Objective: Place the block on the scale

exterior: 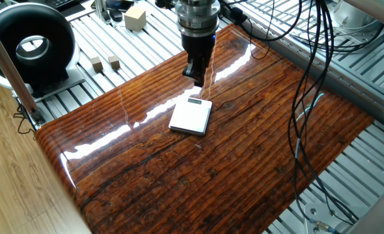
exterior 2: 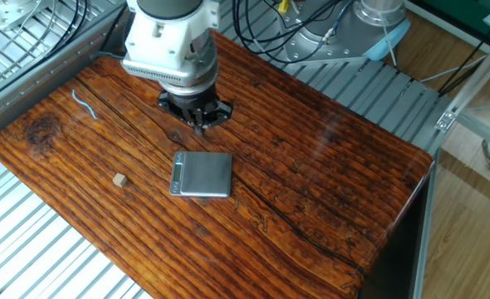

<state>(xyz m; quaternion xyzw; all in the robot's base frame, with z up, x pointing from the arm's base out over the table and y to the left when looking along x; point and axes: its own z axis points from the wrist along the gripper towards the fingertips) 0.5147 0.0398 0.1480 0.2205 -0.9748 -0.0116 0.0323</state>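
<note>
The block (exterior 2: 120, 178) is a tiny tan cube lying on the dark wood tabletop, left of the scale. It does not show in the one fixed view. The scale (exterior 2: 201, 174) (exterior: 191, 116) lies flat in the middle of the table, display strip toward the block's side. My gripper (exterior 2: 199, 124) (exterior: 195, 77) hangs above the table just beyond the scale, well away from the block. Its fingers point down, are closed together and hold nothing.
A pale cream cube (exterior: 135, 17) and two light wooden cubes (exterior: 105, 62) sit on the metal slats off the tabletop, by a black round device (exterior: 29, 42). A thin grey wire scrap (exterior 2: 83, 104) lies on the wood. Cables (exterior: 309, 97) hang over the right side.
</note>
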